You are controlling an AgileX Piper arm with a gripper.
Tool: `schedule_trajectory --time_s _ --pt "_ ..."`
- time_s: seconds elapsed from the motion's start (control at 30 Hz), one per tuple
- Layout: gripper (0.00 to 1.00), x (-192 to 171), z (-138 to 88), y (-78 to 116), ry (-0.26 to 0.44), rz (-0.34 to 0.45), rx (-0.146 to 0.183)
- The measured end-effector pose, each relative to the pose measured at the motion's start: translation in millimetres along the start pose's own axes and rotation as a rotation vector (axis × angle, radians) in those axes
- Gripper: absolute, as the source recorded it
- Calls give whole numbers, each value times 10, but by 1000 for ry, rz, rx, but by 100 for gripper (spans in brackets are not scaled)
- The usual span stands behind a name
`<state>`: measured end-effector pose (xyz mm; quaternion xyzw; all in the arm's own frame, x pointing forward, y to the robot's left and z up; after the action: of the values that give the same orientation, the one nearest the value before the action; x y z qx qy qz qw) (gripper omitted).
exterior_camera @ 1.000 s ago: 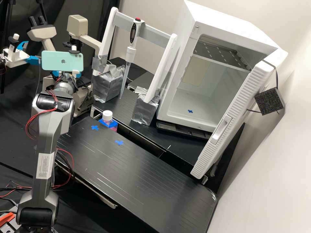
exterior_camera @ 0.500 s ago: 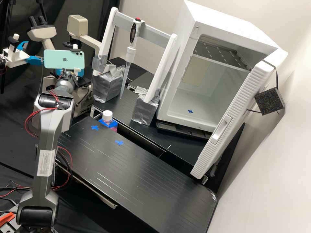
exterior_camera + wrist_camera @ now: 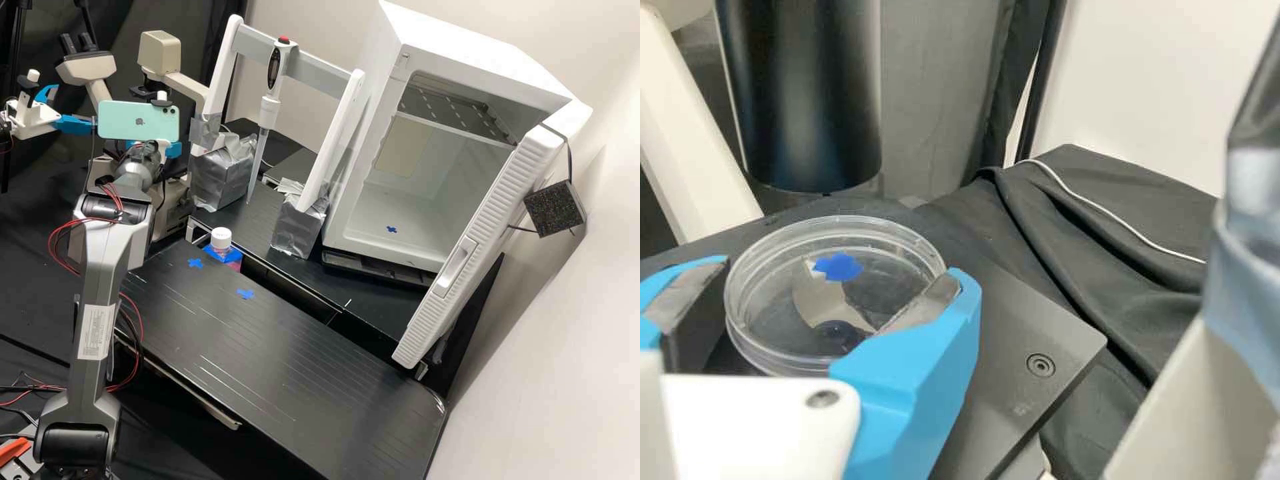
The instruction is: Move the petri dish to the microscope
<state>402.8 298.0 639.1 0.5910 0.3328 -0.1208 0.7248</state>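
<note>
Transport to the microscope appears nearly complete. The jaws are closed to the width of the petri dish, blue fingers gripping its sides over the flat, matt-black stage; seating contact cannot be confirmed. Remaining: seat, release, retract. Dish: clear, shallow, circular, smooth-walled. Overhead cylinder: black, satin finish.

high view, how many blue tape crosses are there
3: one cross on the black bench near the bottle, a second cross further along it, a third cross on the white cabinet's floor. The arm may hide others.
</note>
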Motion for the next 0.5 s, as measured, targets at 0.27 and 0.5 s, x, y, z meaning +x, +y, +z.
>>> schedule_trajectory --time_s 0.27,0.5 --pt "100 -2 -11 0 0 -16 -18" --pt "100 -29 4 -27 -3 -28 -21"
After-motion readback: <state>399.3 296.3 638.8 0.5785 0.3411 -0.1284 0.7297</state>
